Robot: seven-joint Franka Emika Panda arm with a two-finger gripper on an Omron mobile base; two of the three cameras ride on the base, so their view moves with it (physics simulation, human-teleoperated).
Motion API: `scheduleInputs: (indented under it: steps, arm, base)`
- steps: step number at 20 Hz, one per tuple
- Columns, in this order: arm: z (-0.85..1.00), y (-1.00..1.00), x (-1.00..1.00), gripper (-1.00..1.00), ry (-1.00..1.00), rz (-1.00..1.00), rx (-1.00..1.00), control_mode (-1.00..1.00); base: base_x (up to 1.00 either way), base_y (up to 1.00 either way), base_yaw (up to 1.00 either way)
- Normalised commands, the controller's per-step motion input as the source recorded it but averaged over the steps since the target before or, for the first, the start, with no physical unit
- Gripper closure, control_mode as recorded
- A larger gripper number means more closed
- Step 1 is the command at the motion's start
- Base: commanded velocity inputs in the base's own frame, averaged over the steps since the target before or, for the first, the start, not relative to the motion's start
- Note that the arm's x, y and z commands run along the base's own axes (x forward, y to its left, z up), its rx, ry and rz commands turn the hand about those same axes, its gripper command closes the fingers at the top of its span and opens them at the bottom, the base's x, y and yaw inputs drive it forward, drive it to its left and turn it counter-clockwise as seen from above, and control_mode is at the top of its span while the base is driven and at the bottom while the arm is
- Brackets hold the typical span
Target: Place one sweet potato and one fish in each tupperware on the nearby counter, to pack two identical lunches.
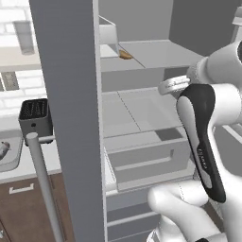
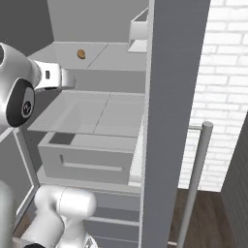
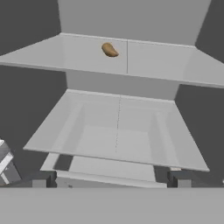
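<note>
Its hand (image 3: 111,181) open and empty, the arm faces the fridge, where a sweet potato (image 3: 109,50) on the upper shelf (image 3: 166,59) could roll away if nudged.

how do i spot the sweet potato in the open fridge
Look inside the open fridge. On its upper shelf, towards the back, lies the sweet potato, a small orange-brown lump. It is the one coloured thing among the bare grey shelves, and it sits above the lower shelf and the drawer.
</note>
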Motion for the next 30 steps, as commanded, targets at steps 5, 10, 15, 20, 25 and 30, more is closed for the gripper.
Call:
scheduleInputs:
  steps: [5,10,15,20,25,30]
  arm:
    - [0.45,0.12,0.48,-1.0,0.0,0.06,0.0,-1.0]
    - [0.15,0.21,0.4,-1.0,0.02,0.0,0.0,-1.0]
    - [-0.01,0.05,0.65,-1.0,0.05,0.0,0.02,-1.0]
    - [-0.12,0.0,0.7,-1.0,0.08,0.0,0.05,-1.0]
    - [-0.2,0.08,0.69,-1.0,0.07,0.0,0.0,-1.0]
    - [-0.15,0.1,0.64,-1.0,0.03,0.0,0.0,-1.0]
  base:
    - [0.0,0.0,0.0]
    - [0.0,0.0,0.0]
    - [0.0,0.0,0.0]
    - [0.0,0.0,0.0]
    - [0.0,0.0,0.0]
    - [0.0,0.0,0.0]
